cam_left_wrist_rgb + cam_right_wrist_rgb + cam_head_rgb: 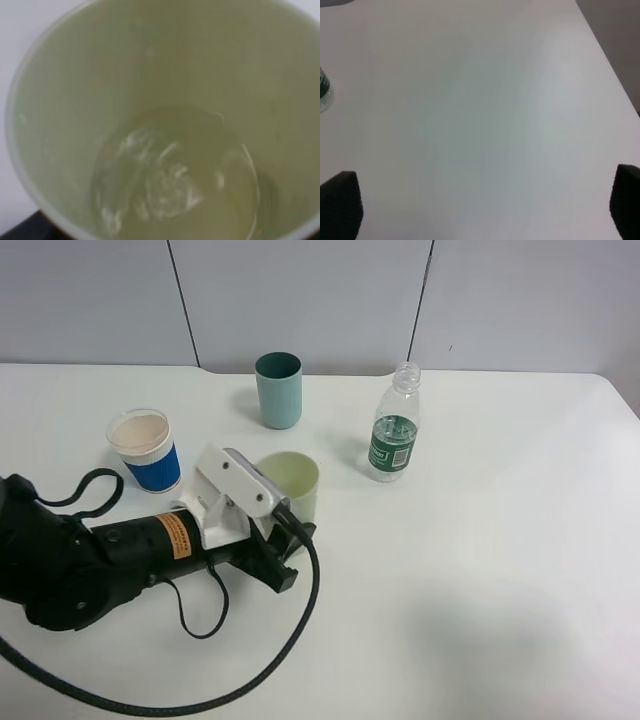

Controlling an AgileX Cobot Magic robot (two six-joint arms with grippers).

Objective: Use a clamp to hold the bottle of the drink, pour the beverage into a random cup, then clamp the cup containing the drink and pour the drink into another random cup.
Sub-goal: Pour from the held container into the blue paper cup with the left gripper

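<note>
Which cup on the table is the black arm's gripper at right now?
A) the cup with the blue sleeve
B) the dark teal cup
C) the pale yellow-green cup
C: in the high view the left gripper sits at the pale yellow-green cup, and its wrist camera looks straight down into that cup at a little clear liquid on the bottom.

Matt plastic cup [296, 480], glossy clear bottle [394, 445]
</note>
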